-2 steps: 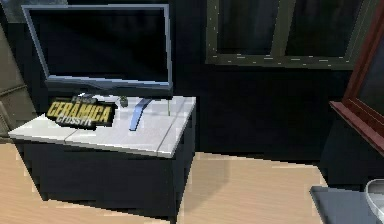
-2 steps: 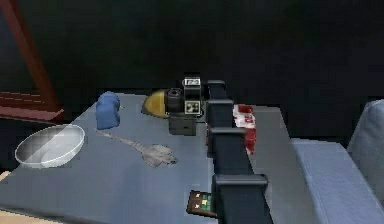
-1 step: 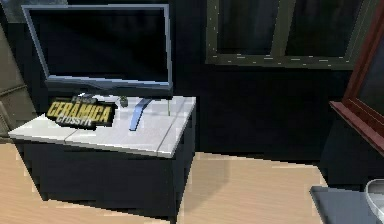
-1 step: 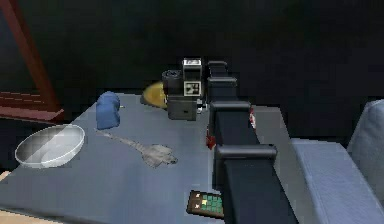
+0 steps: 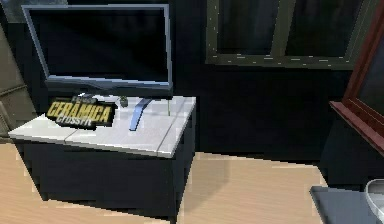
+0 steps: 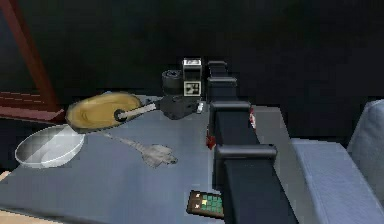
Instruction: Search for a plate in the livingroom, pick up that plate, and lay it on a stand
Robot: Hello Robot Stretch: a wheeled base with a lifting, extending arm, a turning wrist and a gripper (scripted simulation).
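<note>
Plate (image 6: 98, 110), tan and shallow with a raised rim, is held up above the grey table (image 6: 100, 188), right at the tips of the hand (image 6: 127, 116). The fingers grip the rim.

It looks like glazed pottery: stiff, fairly light, smooth enough to slip, and likely to chip or break if dropped. Raised off the table, it is already held by the rim nearest the hand, and the lift should stay level.

Beyond the plate, away from the hand, sits a white bowl (image 6: 48, 148). A small grey utensil-like thing (image 6: 150, 153) lies beside the fingers, nearer the arm (image 6: 240, 150), and a remote (image 6: 207, 204) lies well behind the hand, close to the arm.

In the forward view a television (image 5: 100, 48) rests on a white-topped stand (image 5: 165, 128), a likely landing spot.
</note>
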